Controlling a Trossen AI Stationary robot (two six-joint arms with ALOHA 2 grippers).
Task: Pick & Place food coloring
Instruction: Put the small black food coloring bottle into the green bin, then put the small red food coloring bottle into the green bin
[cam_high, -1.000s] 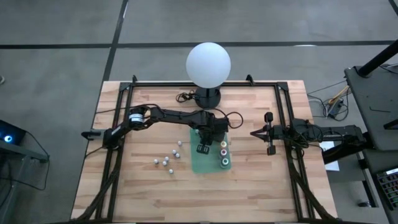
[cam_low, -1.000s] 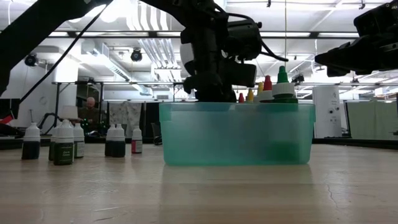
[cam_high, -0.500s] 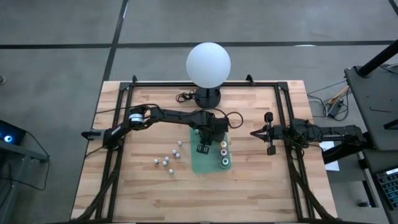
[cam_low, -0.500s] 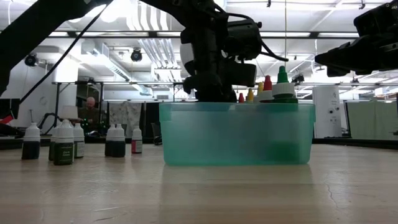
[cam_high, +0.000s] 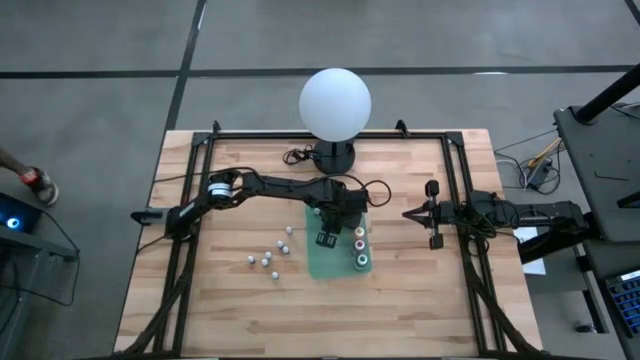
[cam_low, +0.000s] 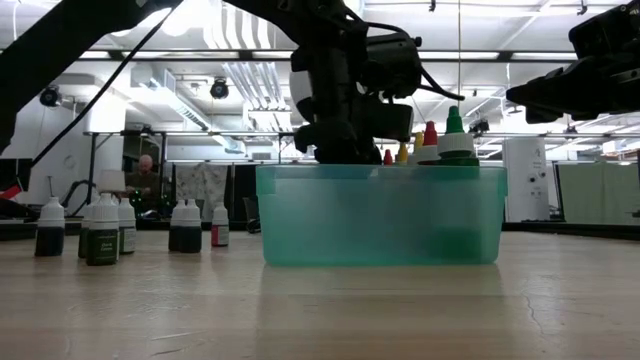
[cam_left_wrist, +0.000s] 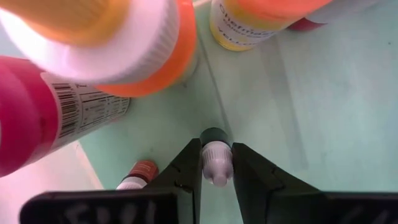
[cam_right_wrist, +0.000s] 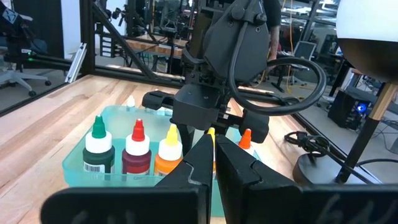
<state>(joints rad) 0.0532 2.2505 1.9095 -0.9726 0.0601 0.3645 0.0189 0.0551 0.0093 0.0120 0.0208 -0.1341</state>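
Seen from above, the left gripper reaches down into the green tray near the middle of the table, beside a row of bottles with coloured tops. Several small white-capped bottles stand loose on the wood toward the table's left side. The right gripper hangs well apart, near the right edge.

At table height, the tray hides the left gripper's tips; red, yellow and green tops rise above its rim, and the loose bottles stand to the side.

The left wrist camera shows its fingers pinching a small white-capped bottle over the tray floor.

The right wrist camera shows its own fingers pressed together, holding nothing.
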